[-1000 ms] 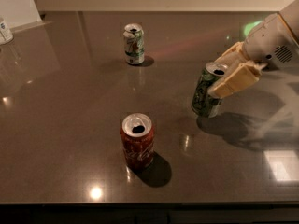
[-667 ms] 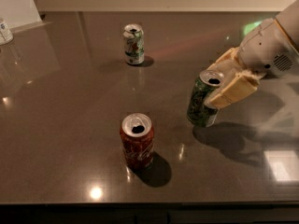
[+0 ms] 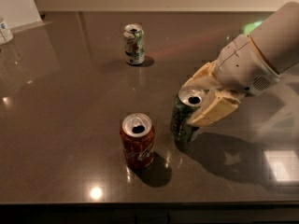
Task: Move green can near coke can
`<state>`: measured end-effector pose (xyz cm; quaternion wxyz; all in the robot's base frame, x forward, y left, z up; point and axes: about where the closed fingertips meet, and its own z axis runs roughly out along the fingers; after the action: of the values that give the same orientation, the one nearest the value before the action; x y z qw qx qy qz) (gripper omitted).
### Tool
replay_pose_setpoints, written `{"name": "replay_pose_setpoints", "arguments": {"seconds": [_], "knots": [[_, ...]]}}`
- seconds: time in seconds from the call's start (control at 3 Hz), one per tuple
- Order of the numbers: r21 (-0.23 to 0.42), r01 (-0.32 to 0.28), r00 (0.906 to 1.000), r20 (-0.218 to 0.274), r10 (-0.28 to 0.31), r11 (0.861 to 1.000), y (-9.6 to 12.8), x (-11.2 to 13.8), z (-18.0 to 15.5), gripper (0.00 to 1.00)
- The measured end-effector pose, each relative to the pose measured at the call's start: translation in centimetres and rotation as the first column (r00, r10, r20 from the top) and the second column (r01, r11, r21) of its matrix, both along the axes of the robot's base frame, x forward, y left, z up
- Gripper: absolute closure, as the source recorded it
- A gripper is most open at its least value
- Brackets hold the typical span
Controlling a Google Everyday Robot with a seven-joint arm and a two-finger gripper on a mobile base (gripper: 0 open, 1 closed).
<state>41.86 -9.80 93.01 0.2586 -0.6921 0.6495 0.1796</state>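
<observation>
The green can (image 3: 183, 116) is dark green with a silver open top and stands upright on the dark table (image 3: 70, 125), right of centre. My gripper (image 3: 198, 104) comes in from the right and is shut on the green can, with one cream finger (image 3: 216, 110) on its right side and the other behind it. The coke can (image 3: 138, 141) is red with white script and stands upright a short way to the left and front of the green can, with a narrow gap between them.
A mostly white can (image 3: 134, 44) with green and red markings stands at the back of the table. A clear container (image 3: 4, 31) sits at the far left edge. The table's front edge runs along the bottom of the view.
My gripper has carried the green can leftward and toward the front, from the right side of the table to a spot close to the coke can.
</observation>
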Motion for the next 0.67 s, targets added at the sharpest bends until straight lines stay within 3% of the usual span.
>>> {"name": "replay_pose_setpoints", "arguments": {"seconds": [0.33, 0.67], "knots": [[-0.017, -0.035, 0.9993, 0.011, 0.035, 0.999, 1.12, -0.47, -1.16, 1.0], [-0.031, -0.044, 0.999, 0.0, 0.044, 0.999, 1.51, -0.94, -1.64, 0.82]]}}
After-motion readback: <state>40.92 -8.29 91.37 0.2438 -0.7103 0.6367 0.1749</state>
